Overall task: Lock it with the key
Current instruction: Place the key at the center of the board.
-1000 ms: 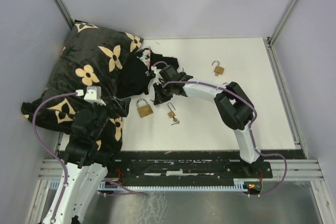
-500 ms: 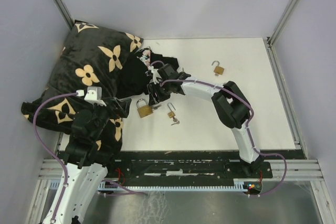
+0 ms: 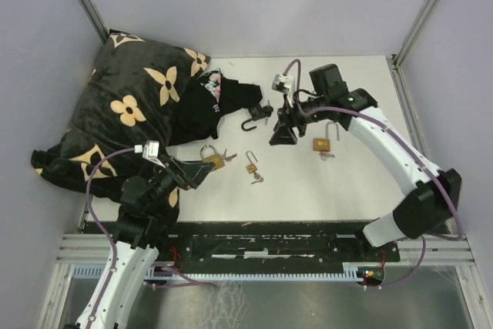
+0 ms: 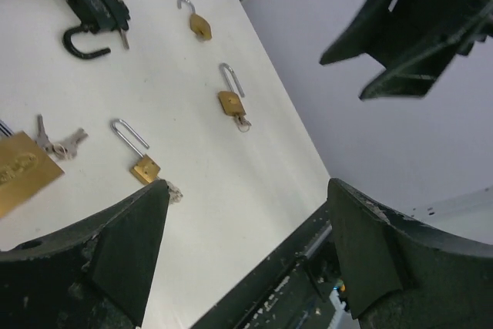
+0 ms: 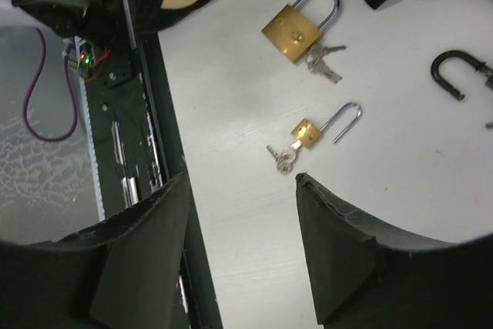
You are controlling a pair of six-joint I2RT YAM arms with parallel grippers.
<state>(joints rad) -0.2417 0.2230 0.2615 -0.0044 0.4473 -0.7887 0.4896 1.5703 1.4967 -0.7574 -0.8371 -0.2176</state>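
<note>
A large brass padlock [image 3: 213, 161] with its shackle down lies left of centre, keys [image 3: 226, 156] beside it. My left gripper [image 3: 199, 172] hovers open just left of it, empty. A small brass padlock [image 3: 252, 166] with a raised shackle and a key [image 3: 256, 179] at its base lies mid-table. A third brass padlock [image 3: 323, 143], shackle up, has a key too. A black padlock [image 3: 258, 116] lies open by the cloth. My right gripper [image 3: 277, 138] hangs open above the table between the black padlock and the third one. The right wrist view shows the small padlock [image 5: 308, 130] just beyond its empty gripper [image 5: 243, 179].
A black pillow with gold flowers [image 3: 131, 105] and a black cloth [image 3: 212, 102] fill the back left. The left wrist view shows one more small open padlock [image 4: 199, 25] far off. A dark rail [image 3: 269, 240] runs along the table's near edge.
My right arm pulled back from the cloth toward the right and its gripper opened. The black padlock and a brass padlock with key now lie in the open. My left gripper came forward beside the large padlock.
</note>
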